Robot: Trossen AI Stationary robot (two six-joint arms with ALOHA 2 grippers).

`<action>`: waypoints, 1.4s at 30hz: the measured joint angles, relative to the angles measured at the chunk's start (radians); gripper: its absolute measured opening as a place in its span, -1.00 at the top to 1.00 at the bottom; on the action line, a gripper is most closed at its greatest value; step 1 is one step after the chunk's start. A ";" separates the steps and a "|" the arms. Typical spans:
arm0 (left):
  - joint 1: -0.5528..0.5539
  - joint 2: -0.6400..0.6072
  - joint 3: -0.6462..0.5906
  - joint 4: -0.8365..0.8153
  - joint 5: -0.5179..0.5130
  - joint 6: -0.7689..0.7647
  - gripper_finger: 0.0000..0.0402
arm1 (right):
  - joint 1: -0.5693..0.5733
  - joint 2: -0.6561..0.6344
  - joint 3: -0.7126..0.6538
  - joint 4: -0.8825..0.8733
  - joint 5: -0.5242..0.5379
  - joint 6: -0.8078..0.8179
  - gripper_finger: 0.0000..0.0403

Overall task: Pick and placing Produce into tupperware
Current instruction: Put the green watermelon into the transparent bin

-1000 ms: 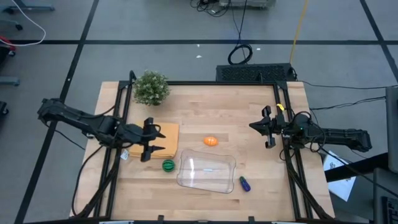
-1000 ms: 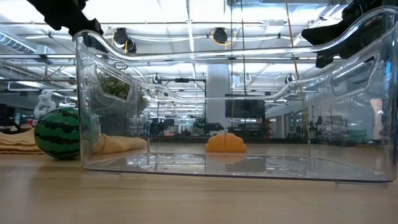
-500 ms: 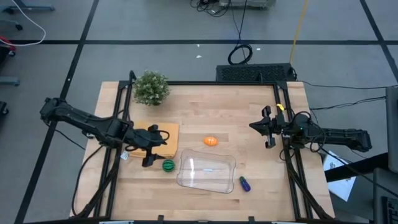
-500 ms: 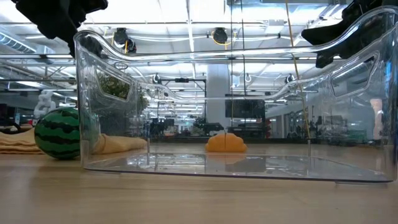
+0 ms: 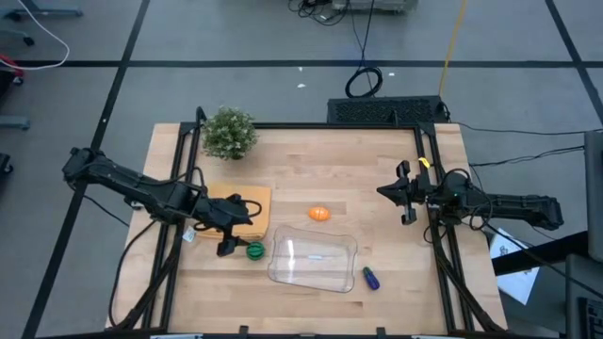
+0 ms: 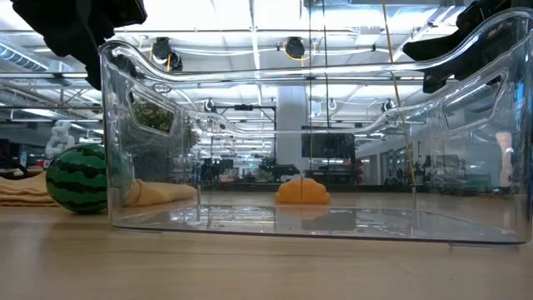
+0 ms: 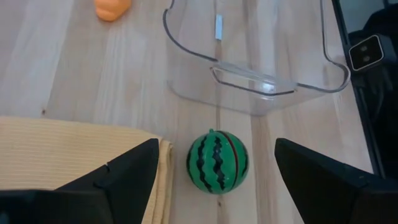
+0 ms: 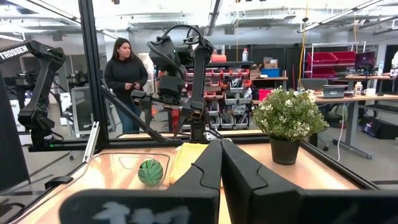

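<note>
Currently no produce lies in the tupperware [image 5: 313,260]. Beside it, the green striped ball [image 5: 254,250] sits well below the wide-open, empty fingers of the left claw [image 5: 233,237]. Orange oval [image 5: 319,214] and blue-purple piece [image 5: 370,278] lie near the tupperware. Right claw [image 5: 404,203], shut and empty, waits well apart.

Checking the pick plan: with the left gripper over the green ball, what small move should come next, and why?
Probably move the left gripper down and forward toward the green ball. Its fingers are open with the ball still below them, and the ball rests untouched on the table, beside the tupperware.
</note>
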 joint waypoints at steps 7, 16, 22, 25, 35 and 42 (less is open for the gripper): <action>-0.015 0.050 0.000 -0.004 -0.012 -0.011 -0.62 | 0.000 0.000 0.000 0.000 0.000 0.000 1.00; -0.023 0.163 0.047 -0.061 -0.026 -0.003 -0.62 | 0.000 0.000 0.000 0.000 0.000 0.000 1.00; -0.023 0.233 0.122 -0.123 -0.020 -0.002 -0.62 | 0.000 0.000 0.000 0.000 0.000 0.000 1.00; -0.023 0.261 0.148 -0.138 -0.002 -0.003 -0.62 | 0.000 0.000 0.000 0.000 0.000 0.000 1.00; -0.041 0.280 0.156 -0.137 0.053 -0.047 -0.63 | 0.000 0.007 0.000 -0.006 0.000 0.000 1.00; -0.056 0.281 0.156 -0.130 0.015 -0.074 -0.63 | 0.000 0.008 0.000 -0.006 0.000 0.000 1.00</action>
